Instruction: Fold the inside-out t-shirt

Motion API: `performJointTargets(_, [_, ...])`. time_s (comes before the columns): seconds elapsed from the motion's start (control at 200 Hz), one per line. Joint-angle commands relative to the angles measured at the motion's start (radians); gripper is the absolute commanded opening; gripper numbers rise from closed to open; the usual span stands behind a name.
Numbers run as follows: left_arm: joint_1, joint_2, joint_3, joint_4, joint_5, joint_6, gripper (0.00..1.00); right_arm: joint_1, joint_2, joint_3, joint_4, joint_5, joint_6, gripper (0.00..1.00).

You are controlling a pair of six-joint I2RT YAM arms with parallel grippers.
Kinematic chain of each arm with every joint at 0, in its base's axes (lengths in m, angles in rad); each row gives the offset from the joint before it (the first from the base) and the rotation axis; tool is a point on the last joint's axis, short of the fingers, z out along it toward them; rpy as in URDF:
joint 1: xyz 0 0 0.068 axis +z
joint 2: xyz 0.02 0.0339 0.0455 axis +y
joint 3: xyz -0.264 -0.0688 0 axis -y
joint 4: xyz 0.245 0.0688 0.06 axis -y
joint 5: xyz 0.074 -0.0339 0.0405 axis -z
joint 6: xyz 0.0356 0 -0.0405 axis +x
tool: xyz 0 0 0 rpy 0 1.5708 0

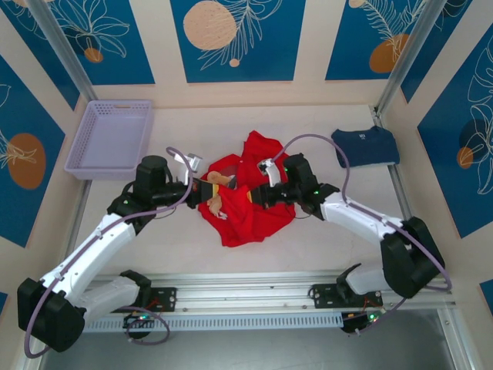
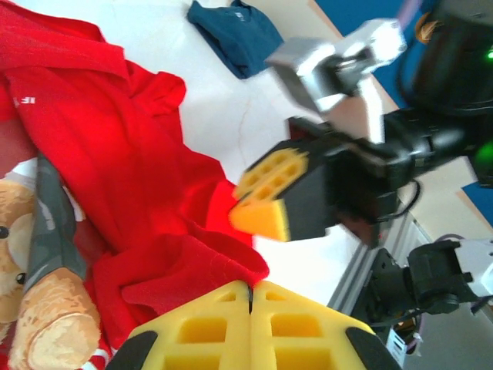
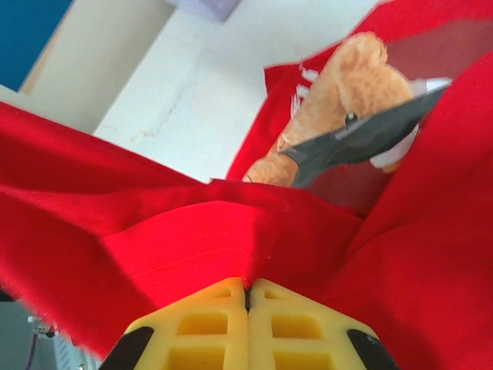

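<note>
The red t-shirt point(image 1: 254, 204) lies crumpled in the middle of the table, lifted where both grippers hold it. A teddy-bear print point(image 1: 216, 185) shows on its left part. My left gripper point(image 1: 206, 188) is shut on a fold of the red cloth point(image 2: 192, 270), its yellow fingers point(image 2: 208, 331) pressed together. My right gripper point(image 1: 256, 194) faces it from the right and is shut on a stitched hem of the shirt point(image 3: 192, 239). In the left wrist view the right gripper point(image 2: 266, 204) hangs close above the cloth. The bear print point(image 3: 339, 108) shows beyond the hem.
A lavender plastic basket point(image 1: 108, 139) stands at the back left. A folded navy blue t-shirt point(image 1: 366, 146) lies at the back right, also seen as a navy shirt point(image 2: 235, 35). An aluminium rail point(image 1: 254, 297) runs along the near table edge.
</note>
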Motion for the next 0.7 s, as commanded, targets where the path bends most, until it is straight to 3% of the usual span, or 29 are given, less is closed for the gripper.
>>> performJointTargets(0.0, [0.006,-0.017,0.001,-0.03,-0.077,0.036,0.0,-0.022,-0.149,-0.024,-0.047,0.038,-0.068,0.0])
performJointTargets(0.33, [-0.038,0.099,0.005,-0.009,-0.106,0.043,0.0,-0.019,-0.451,-0.246,-0.029,0.086,-0.116,0.0])
performJointTargets(0.53, [-0.04,0.133,-0.023,-0.006,-0.193,0.038,0.0,-0.016,-0.565,-0.387,0.026,0.132,-0.096,0.0])
performJointTargets(0.695, [-0.043,0.18,-0.055,0.039,-0.151,0.029,0.0,0.006,-0.59,-0.459,0.059,0.117,-0.073,0.0])
